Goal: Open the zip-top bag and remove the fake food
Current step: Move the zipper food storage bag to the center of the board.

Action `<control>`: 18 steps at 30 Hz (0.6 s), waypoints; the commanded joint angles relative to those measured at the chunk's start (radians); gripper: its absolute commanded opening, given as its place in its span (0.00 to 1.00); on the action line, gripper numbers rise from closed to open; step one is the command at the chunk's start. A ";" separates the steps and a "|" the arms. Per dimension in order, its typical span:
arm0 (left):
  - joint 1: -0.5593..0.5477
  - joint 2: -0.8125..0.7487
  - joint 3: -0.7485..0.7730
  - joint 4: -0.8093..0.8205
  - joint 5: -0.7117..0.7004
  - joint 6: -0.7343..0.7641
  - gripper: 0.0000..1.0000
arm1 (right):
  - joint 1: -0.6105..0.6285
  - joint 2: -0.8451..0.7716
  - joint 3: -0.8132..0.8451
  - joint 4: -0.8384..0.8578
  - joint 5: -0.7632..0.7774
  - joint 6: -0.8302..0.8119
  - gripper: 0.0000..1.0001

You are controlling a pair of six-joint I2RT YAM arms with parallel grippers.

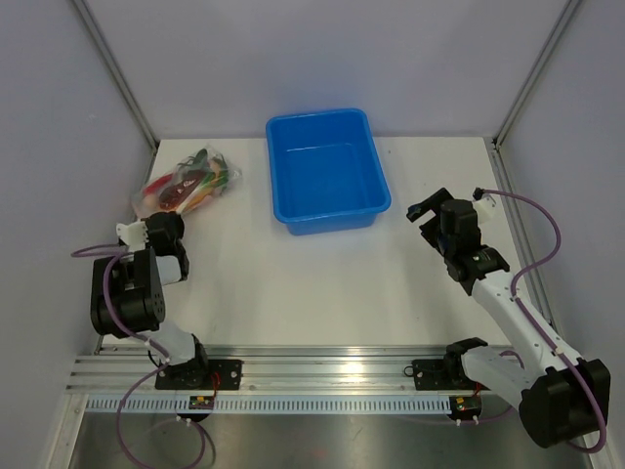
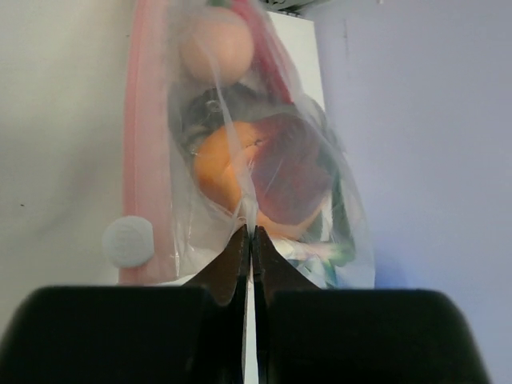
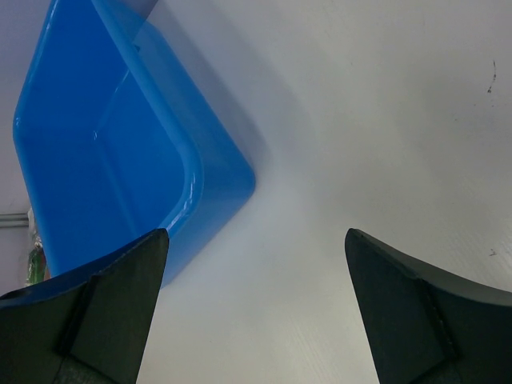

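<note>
The clear zip-top bag (image 1: 187, 184) lies at the table's far left with the fake food inside. In the left wrist view the bag (image 2: 240, 160) shows its pink zip strip (image 2: 144, 144) on the left, a white slider (image 2: 128, 241), a pale pink egg (image 2: 212, 44), an orange slice (image 2: 228, 172) and a dark red piece (image 2: 296, 176). My left gripper (image 2: 251, 232) is shut on a fold of the bag's plastic; in the top view it (image 1: 161, 217) sits at the bag's near end. My right gripper (image 3: 256, 240) (image 1: 426, 213) is open and empty above bare table, right of the tub.
A blue plastic tub (image 1: 328, 168) stands at the back middle, empty; its corner shows in the right wrist view (image 3: 120, 152). Grey walls close in on the left, back and right. The aluminium rail (image 1: 322, 366) with both arm bases runs along the near edge.
</note>
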 commanded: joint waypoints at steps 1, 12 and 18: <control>-0.042 -0.103 -0.009 -0.014 -0.062 0.050 0.00 | 0.004 0.009 0.002 0.040 -0.002 0.000 0.99; -0.337 -0.343 0.043 -0.496 -0.577 0.042 0.00 | 0.003 0.031 0.004 0.045 -0.017 0.000 0.99; -0.435 -0.456 0.051 -0.700 -0.613 -0.039 0.00 | 0.003 0.046 0.010 0.050 -0.053 0.001 0.99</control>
